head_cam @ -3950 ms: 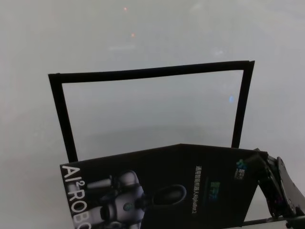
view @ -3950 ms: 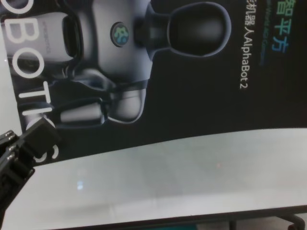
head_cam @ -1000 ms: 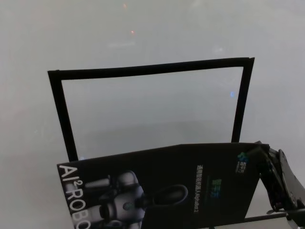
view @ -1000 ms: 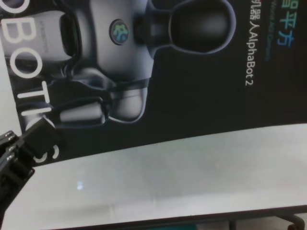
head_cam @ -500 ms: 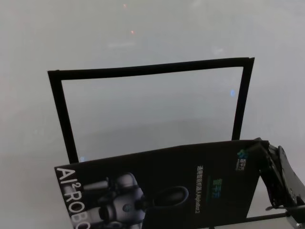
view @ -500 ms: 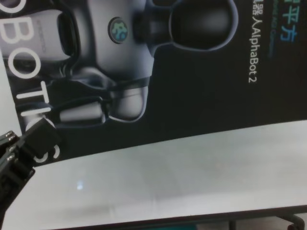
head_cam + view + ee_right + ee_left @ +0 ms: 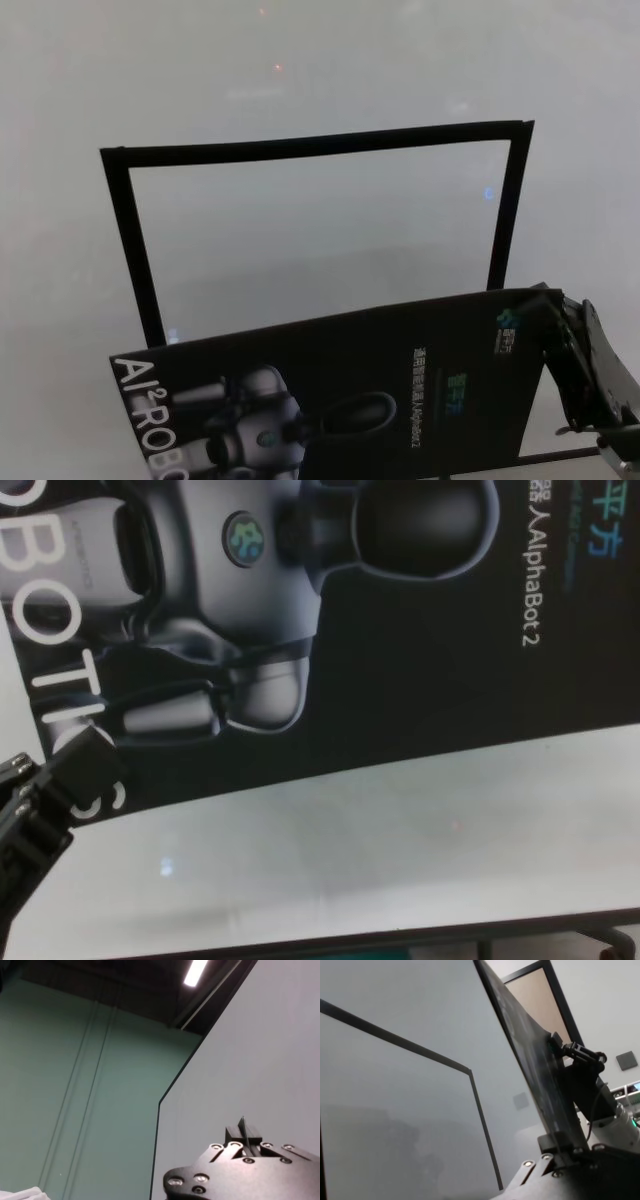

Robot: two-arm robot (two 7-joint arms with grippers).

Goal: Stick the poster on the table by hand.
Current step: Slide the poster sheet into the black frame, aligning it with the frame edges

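Poster (image 7: pixel 380 390) held tilted above the bench (image 7: pixel 300 60), near its front edge. Left pincer (image 7: pixel 85 770) clamped on one corner, right pincer (image 7: pixel 548 318) clamped on the opposite corner.

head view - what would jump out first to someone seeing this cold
The big black poster with its grey-white humanoid robot print fills the near part of the head view, held up off the white table. The right gripper pinches its far right corner and the left gripper grips its near left corner. Behind it, a black rectangular outline marks the table.
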